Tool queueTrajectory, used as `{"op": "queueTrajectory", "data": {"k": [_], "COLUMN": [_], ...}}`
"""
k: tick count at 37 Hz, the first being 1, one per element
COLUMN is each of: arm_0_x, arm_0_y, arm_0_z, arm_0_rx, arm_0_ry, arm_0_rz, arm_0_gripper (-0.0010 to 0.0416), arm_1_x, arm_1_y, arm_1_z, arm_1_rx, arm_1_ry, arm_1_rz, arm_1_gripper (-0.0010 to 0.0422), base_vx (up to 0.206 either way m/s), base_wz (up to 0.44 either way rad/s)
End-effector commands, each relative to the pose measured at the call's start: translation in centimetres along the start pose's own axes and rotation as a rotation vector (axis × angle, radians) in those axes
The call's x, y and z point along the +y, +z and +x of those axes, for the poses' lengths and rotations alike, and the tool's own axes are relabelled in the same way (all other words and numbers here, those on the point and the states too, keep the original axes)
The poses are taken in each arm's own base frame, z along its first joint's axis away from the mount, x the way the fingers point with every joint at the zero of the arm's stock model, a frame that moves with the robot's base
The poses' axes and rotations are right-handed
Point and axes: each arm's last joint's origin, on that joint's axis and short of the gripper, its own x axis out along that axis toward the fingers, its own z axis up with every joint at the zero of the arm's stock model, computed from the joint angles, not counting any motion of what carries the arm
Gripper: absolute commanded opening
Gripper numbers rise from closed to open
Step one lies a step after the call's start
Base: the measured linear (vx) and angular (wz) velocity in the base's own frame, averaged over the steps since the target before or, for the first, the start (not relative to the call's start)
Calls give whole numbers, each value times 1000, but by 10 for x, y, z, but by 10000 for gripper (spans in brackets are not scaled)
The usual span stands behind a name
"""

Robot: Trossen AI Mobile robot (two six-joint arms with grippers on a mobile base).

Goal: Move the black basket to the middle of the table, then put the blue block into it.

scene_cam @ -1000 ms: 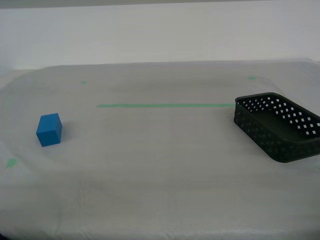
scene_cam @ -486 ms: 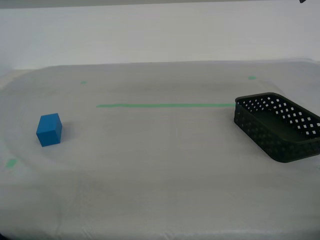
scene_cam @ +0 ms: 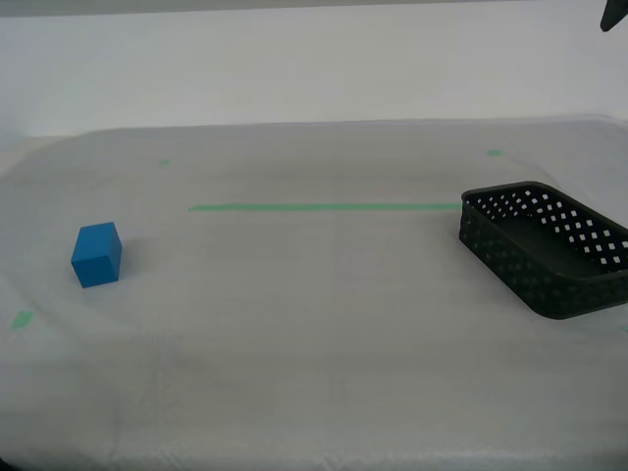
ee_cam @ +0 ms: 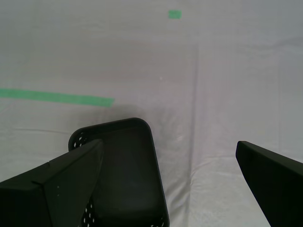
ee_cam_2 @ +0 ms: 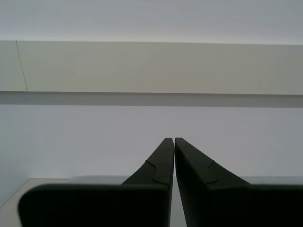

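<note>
The black basket (scene_cam: 502, 251) stands empty on the table (scene_cam: 324, 334) at the exterior view's right edge, by the end of the green tape line (scene_cam: 324, 207). The blue block (scene_cam: 96, 255) sits far off at the exterior view's left. My first gripper (ee_cam: 168, 144) hangs open above the table. The basket (ee_cam: 128, 165) lies below it, under one finger (ee_cam: 66, 179), and nothing is between the jaws. My second gripper (ee_cam_2: 174, 140) is shut and empty, pointing at a pale wall. A dark bit of an arm (scene_cam: 615, 14) shows in the exterior view's top right corner.
Small green marks (scene_cam: 164, 162) (scene_cam: 495, 152) lie near the table's far edge, another (scene_cam: 20, 319) near the block. A white wall rises behind the table. Bare cloth stretches between block and basket.
A dark piece of an arm has come into the exterior view's top right corner and grown. Block and basket have not moved.
</note>
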Motion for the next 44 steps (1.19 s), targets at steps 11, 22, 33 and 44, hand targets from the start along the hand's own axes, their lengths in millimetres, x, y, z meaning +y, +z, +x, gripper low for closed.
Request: {"op": "queueTrajectory", "data": {"k": [11,22,33,44], "arm_0_x": [1,1,1,1], "arm_0_y": [11,5,4,7], "arm_0_z": [-37,-44,-29,-21], "arm_0_rx": [29,106,217,235], "arm_0_ry": [3,5,7,7], "arm_0_rz": [2,10,12,11], "arm_0_gripper": [394,390,352,318], "arm_1_x": [0,0,0,0], "arm_1_y": [1,1,1,1], "arm_1_z": [0,0,0,0], "arm_1_rx": [-5,-5,-5,-5], "arm_1_ry": [0,0,0,0], "arm_1_rz": [1,1,1,1], "arm_1_gripper": [0,0,0,0], "base_vx": [0,0,0,0], "base_wz": [0,0,0,0]}}
